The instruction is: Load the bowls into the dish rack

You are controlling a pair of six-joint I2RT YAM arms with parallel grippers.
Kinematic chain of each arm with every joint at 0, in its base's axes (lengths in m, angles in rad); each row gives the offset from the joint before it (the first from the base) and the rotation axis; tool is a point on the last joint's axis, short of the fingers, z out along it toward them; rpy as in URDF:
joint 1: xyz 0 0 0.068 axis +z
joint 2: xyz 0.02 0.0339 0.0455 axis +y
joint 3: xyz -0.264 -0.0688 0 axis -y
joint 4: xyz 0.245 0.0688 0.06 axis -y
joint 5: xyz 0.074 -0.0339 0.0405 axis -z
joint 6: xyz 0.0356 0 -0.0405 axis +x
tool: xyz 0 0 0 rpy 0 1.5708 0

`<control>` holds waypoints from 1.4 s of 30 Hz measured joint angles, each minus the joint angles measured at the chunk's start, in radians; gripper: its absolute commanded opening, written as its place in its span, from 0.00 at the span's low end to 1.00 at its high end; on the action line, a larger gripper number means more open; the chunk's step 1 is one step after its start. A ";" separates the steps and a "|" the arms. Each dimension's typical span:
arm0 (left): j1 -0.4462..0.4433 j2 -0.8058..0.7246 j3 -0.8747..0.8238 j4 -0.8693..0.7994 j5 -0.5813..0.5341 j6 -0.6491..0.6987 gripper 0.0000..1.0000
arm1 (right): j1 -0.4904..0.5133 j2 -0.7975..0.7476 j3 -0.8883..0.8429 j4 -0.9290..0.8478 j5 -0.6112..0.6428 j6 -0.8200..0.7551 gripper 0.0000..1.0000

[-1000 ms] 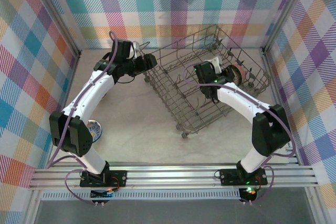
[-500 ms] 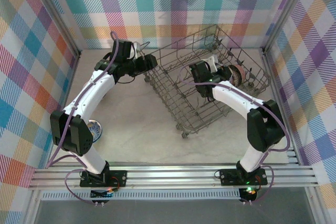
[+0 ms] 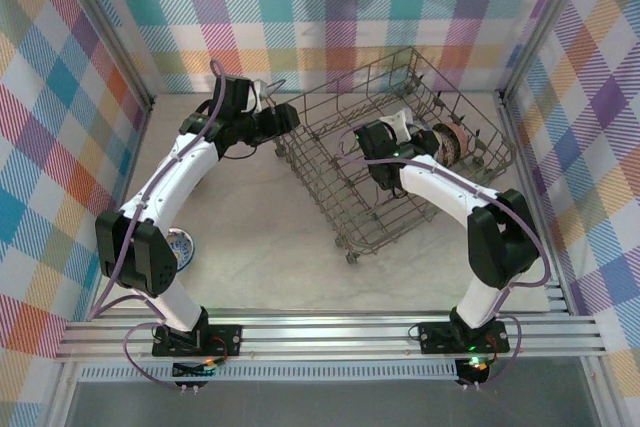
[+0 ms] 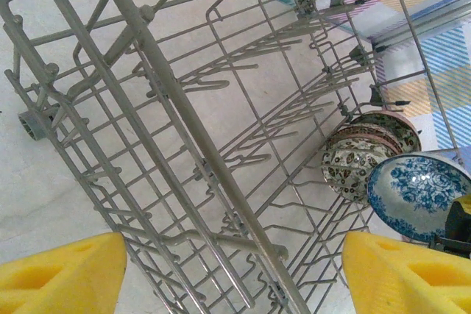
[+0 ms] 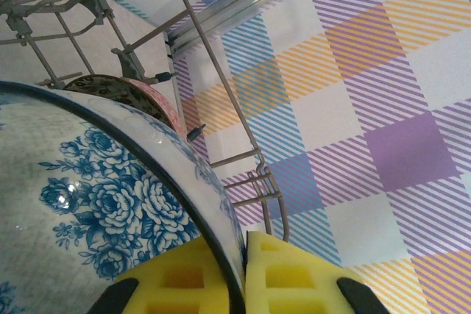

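Nearest the arm bases, a lone bowl point(image 3: 184, 244) with a pale, blue-marked inside sits mouth-up on the table point(image 3: 270, 237), partly hidden by the left arm's elbow and well apart from the dish rack point(image 3: 345, 172). The rack stands open side up on its small wheels, turned at an angle to the table's edges: one corner points toward the bases and its long axis runs from there away to the right. Most of its rows of tines point(image 4: 243, 115) are bare. At its far right end two or three dark patterned bowls point(image 4: 362, 154) stand on edge, packed side by side between the tines. Just beside them the blue-rose bowl point(image 4: 418, 193) is also held on edge inside the rack, its hollow facing back along the rack toward the left arm. The right gripper point(image 5: 243, 273) is clamped on this bowl's rim, one yellow pad on each side of the wall. The left gripper point(image 4: 235, 273) hovers over the rack's far left rim with its jaws spread wide, holding nothing.
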 measured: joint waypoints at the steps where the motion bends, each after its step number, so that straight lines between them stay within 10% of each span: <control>1: 0.000 0.000 0.000 0.000 0.002 0.000 0.77 | 0.000 0.000 0.001 -0.010 0.003 0.011 0.00; 20: 0.000 -0.002 -0.029 0.001 0.017 0.000 0.77 | -0.003 0.069 0.117 -0.255 0.035 0.194 0.00; 30: 0.000 -0.006 -0.035 0.001 0.033 0.000 0.77 | 0.000 0.336 0.454 -0.970 0.093 0.914 0.00; 42: 0.000 -0.024 -0.060 0.005 0.033 -0.001 0.77 | 0.018 0.345 0.438 -1.142 0.101 1.138 0.00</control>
